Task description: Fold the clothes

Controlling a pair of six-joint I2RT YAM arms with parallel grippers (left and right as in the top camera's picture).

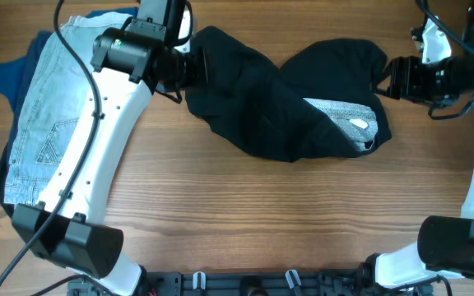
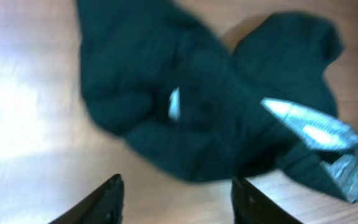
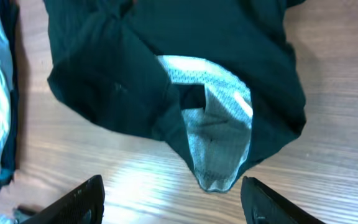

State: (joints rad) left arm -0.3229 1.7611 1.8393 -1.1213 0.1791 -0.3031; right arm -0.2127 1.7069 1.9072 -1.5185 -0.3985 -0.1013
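Large black shorts [image 1: 278, 99] lie crumpled at the table's far middle, with the pale grey patterned waistband lining [image 1: 348, 117] showing at their right end. They also show in the left wrist view [image 2: 185, 93] and the right wrist view [image 3: 166, 68], lining [image 3: 219, 143] toward the camera. My left gripper [image 1: 189, 72] is open at the shorts' left edge and holds nothing [image 2: 176, 202]. My right gripper [image 1: 389, 78] is open just right of the shorts, empty [image 3: 173, 199]. Light-blue denim shorts [image 1: 44, 107] lie on a blue top [image 1: 11, 74] at the far left.
The wooden table [image 1: 245, 214] stretches toward the front edge. The arm bases [image 1: 72, 238] stand at the front left and front right [image 1: 459, 242]. The left arm's white link crosses over the denim shorts.
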